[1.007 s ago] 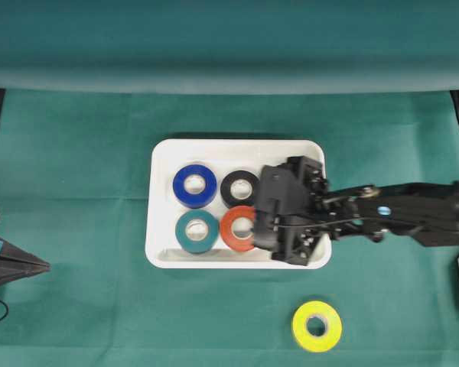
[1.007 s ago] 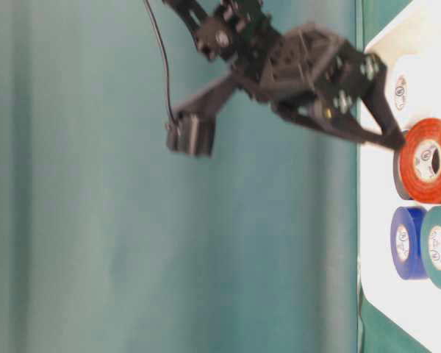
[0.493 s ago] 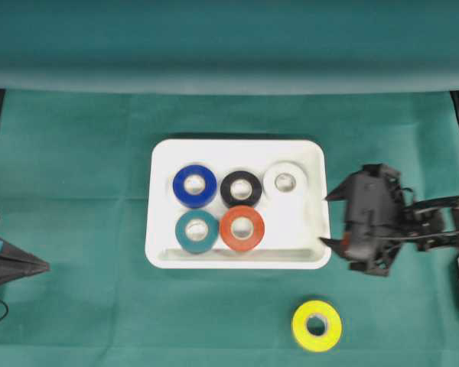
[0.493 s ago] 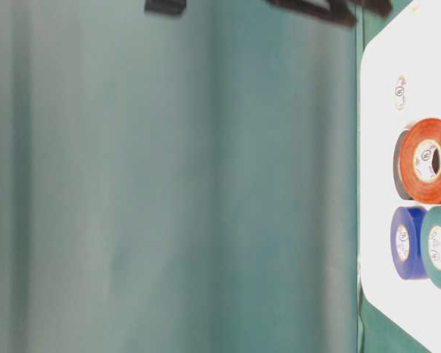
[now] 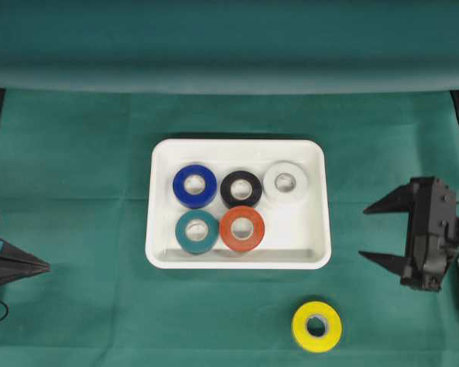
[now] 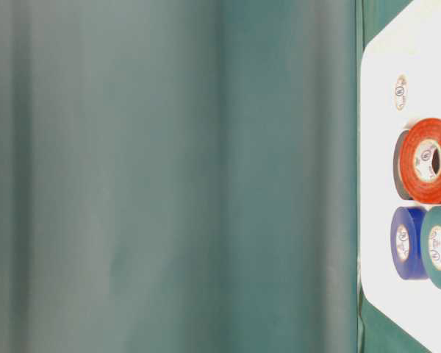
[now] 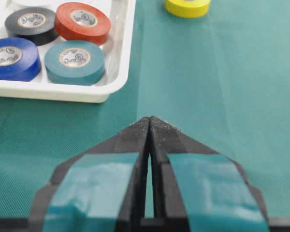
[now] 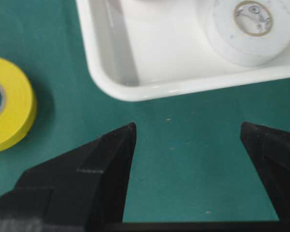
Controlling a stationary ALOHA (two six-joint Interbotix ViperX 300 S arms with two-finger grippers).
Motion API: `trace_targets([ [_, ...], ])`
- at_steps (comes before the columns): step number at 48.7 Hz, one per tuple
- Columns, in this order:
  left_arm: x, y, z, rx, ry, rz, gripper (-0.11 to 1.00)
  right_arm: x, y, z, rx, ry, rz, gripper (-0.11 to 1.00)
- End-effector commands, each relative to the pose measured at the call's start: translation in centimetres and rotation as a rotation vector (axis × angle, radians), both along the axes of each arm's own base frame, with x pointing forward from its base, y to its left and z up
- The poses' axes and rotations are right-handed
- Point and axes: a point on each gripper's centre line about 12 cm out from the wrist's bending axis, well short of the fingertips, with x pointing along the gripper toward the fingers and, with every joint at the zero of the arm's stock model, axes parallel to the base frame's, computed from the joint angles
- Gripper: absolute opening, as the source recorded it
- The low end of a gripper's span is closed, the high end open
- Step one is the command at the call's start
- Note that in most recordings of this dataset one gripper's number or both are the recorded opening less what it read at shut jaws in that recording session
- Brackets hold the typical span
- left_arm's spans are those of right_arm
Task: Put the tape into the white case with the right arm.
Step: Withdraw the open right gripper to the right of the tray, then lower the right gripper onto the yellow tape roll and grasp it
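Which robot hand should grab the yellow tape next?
The right hand. It is open, empty and closer to the yellow tape. The left hand is shut, far across the white case.

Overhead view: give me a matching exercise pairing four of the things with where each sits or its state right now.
Things:
1. yellow tape
2. white tape
3. right hand
4. left hand

Places or states:
A. in the case's far right corner
B. shut, over the cloth at the left edge
C. on the cloth, outside the case
D. open, empty, right of the case

Pairs: 1-C, 2-A, 3-D, 4-B
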Motion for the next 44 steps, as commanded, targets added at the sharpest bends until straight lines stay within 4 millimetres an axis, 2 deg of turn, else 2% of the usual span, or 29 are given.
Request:
trace_targets([
  [1,0.1,0.0,0.4,0.002,-0.008,0.001,0.00,0.4,0.7,0.2,0.009,-0.021,0.040,0.81],
  [22,0.1,0.0,0.4,0.002,-0.008,0.001,0.00,-0.8,6.2,-1.4,0.009,0.032,0.309,0.80],
  [44,0.1,0.0,0.4,0.000,-0.006,0.002,0.00,-0.4,7.5,-1.3,0.008,0.037,0.373,0.80],
])
